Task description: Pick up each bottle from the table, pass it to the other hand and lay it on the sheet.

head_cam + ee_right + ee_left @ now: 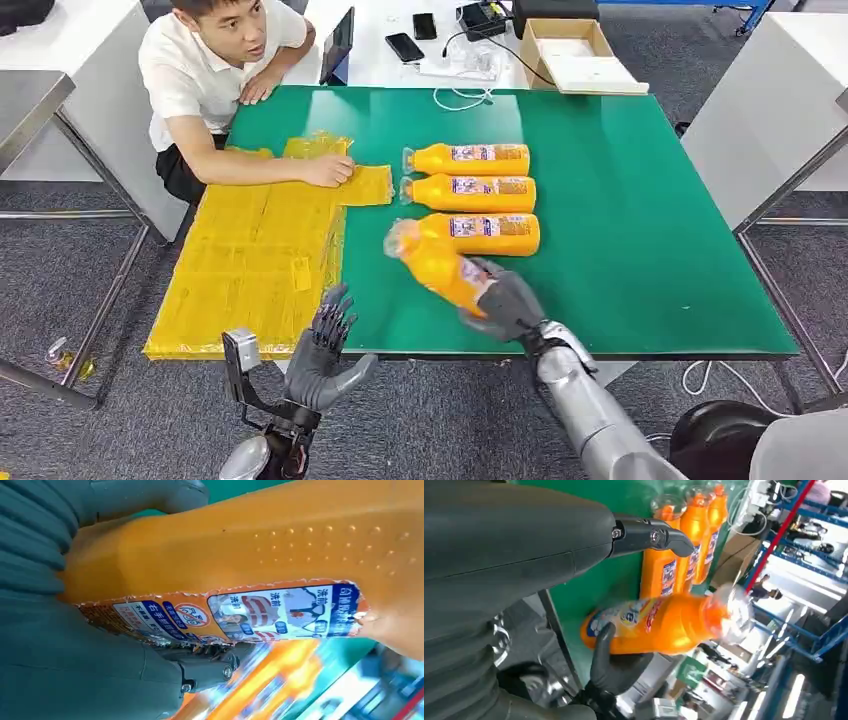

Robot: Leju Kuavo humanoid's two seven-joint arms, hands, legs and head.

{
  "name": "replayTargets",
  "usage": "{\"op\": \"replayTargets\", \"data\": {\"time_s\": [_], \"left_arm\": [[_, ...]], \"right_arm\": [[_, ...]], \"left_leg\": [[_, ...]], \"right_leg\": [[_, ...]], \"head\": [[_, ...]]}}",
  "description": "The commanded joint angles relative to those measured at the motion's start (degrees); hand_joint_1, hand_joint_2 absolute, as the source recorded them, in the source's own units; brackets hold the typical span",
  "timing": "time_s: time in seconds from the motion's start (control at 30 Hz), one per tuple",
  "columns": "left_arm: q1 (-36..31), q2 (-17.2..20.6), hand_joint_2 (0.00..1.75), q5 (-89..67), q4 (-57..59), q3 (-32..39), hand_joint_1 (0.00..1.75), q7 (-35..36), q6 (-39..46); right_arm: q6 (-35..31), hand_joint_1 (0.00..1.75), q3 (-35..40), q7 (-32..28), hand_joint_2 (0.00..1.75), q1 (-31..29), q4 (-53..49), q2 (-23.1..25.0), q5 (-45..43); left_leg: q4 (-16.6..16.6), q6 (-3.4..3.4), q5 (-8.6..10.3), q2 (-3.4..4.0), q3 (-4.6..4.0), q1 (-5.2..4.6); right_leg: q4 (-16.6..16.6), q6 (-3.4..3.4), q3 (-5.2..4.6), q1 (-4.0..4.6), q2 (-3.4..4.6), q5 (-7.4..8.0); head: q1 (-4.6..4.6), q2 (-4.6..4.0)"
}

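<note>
My right hand (pixel 508 302) grips the base of an orange bottle (pixel 437 262) and holds it above the green table (pixel 640 200), its clear cap pointing to the far left. The same bottle (pixel 659 622) hangs in front of my left wrist camera, and its label (pixel 280 611) is close in the right wrist view. My left hand (pixel 325 355) is raised at the table's near edge, palm toward the bottle, fingers spread and holding nothing. Three more orange bottles (pixel 470 159) (pixel 470 192) (pixel 480 232) lie side by side on the table. A yellow sheet (pixel 250 260) covers the table's left part.
A person in a white shirt (pixel 215 75) leans on the far left corner with a hand (pixel 330 170) resting on the sheet. Behind the green table stand a cardboard box (pixel 570 50), phones (pixel 405 46) and cables. A metal table frame (pixel 90 330) stands to the left.
</note>
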Motion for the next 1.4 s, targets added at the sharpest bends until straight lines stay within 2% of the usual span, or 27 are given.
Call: {"op": "replayTargets", "data": {"time_s": [0.03,0.17,0.5,0.67,0.83,1.03,1.07,1.1,1.4], "left_arm": [[-1.1,2.67,1.75,-0.25,1.74,-2.11,0.0,-0.11,1.62],[-1.19,2.39,1.75,-0.53,0.39,-1.89,0.0,-1.29,1.29],[-1.11,2.39,1.75,-0.53,0.27,-1.87,0.0,-1.29,1.29],[-2.29,1.92,1.75,-6.27,-0.37,-2.38,0.0,-5.67,2.73],[-3.21,0.91,1.75,-6.31,0.78,-1.78,0.0,-5.81,3.36],[-3.59,1.3,1.75,-4.71,1.1,-2.35,0.03,-5.53,-0.4],[-3.64,1.22,1.75,-4.76,1.63,-2.28,1.66,-5.55,-0.53],[-3.69,1.19,1.75,-4.81,2.24,-2.19,1.75,-5.59,-0.74],[-3.69,1.06,1.75,-5.11,2.89,-1.95,1.75,-5.66,-0.71]], "right_arm": [[1.28,1.75,15.64,-0.57,1.75,3.3,-4.96,5.98,-4.29],[2.43,1.75,17.6,-0.27,1.75,3.76,-5.45,5.19,-7.09],[2.62,1.75,17.55,-0.4,1.75,3.59,-5.4,4.83,-7.41],[3.25,1.75,19.39,-0.87,1.75,3.32,-2.8,4.87,-9.78],[5.0,1.75,21.77,-1.92,1.75,3.63,-3.34,6.11,-10.7],[5.54,1.75,22.69,-2.04,1.75,1.89,-2.65,6.45,-12.6],[5.91,1.75,22.75,-2.23,1.75,1.89,-3.5,6.24,-13.09],[6.46,1.75,22.69,-2.33,1.75,1.92,-4.51,6.02,-13.86],[7.4,1.75,22.58,-1.93,1.75,2.34,-6.86,5.55,-15.54]], "left_leg": [[-0.09,-0.12,-0.05,0.21,0.08,0.05],[-0.03,-0.08,-0.02,-0.07,-0.15,0.04],[-0.04,-0.03,0.03,-0.14,-0.6,-0.08],[-0.03,-0.04,0.03,-0.19,-0.6,-0.06],[-0.04,-0.05,0.02,-0.17,-0.56,-0.05],[-0.03,-0.05,0.02,-0.13,-0.6,-0.07],[-0.01,-0.03,0.03,-0.13,-0.66,-0.06],[-0.02,-0.01,0.05,-0.12,-0.7,-0.06],[-0.02,-0.05,0.01,-0.11,-0.59,-0.08]], "right_leg": [[-0.03,-0.16,-0.01,0.06,0.13,-0.02],[0.0,-0.13,-0.13,0.04,-0.11,-0.11],[0.01,-0.1,-0.5,-0.11,-0.17,-0.08],[0.01,-0.11,-0.51,-0.08,-0.23,-0.09],[0.01,-0.13,-0.49,-0.08,-0.23,-0.1],[0.04,-0.13,-0.53,-0.1,-0.2,-0.09],[0.03,-0.1,-0.58,-0.09,-0.17,-0.07],[0.02,-0.08,-0.62,-0.1,-0.15,-0.05],[0.06,-0.14,-0.52,-0.11,-0.17,-0.11]], "head": [[-0.02,0.0],[-0.02,0.0],[0.0,0.0],[-0.02,0.0],[-0.02,0.0],[0.0,0.0],[0.0,0.0],[-0.02,0.0],[0.0,0.0]]}}
